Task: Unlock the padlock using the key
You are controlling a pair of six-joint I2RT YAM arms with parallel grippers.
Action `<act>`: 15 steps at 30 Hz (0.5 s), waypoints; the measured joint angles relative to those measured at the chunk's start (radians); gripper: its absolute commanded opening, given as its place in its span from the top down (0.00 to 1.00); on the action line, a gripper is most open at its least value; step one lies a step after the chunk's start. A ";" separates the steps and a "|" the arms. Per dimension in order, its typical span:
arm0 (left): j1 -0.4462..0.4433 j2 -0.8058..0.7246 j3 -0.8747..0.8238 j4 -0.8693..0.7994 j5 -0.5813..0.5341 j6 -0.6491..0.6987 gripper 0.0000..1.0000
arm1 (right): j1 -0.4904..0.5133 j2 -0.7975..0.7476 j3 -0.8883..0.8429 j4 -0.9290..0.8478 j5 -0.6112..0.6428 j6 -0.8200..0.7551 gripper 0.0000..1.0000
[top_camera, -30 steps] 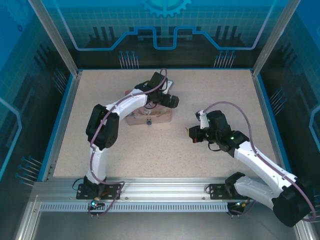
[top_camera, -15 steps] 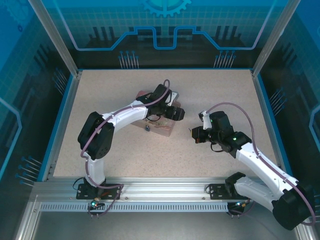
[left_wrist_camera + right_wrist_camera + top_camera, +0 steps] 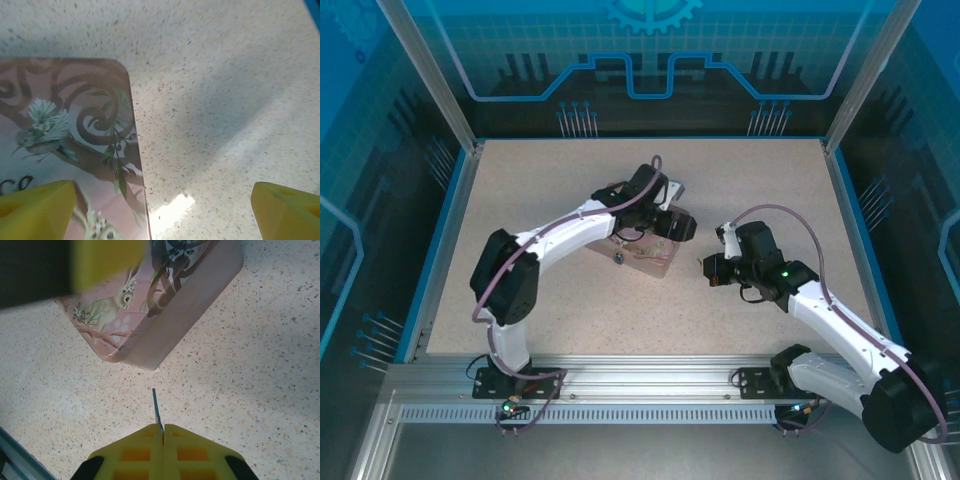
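The pink tin (image 3: pixel 75 125) shows cut-off letters "ce"; right pincer (image 3: pixel 162 429) grips key (image 3: pixel 156 407).

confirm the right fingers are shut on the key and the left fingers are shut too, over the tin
Wrong on the left: the left fingers are open, spread wide over a corner of the tin, as the left wrist view shows. The right fingers are indeed shut on the key.

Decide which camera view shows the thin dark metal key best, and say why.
The right wrist view: the thin dark metal key juts from the shut jaws of the right gripper, sharp against the speckled table. In the top external view it is too small to make out at that gripper.
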 measured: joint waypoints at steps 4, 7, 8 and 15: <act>0.034 -0.194 -0.092 0.026 -0.015 0.018 0.09 | 0.000 0.003 0.000 0.009 -0.015 0.004 1.00; 0.078 -0.395 -0.251 0.073 -0.050 0.017 0.11 | 0.000 0.009 0.000 0.034 -0.031 0.015 1.00; 0.089 -0.448 -0.301 0.089 -0.065 0.016 0.12 | 0.000 0.013 0.000 0.042 -0.037 0.019 1.00; 0.106 -0.740 -0.715 0.169 -0.198 0.003 0.22 | 0.021 0.047 0.000 0.115 -0.047 0.056 1.00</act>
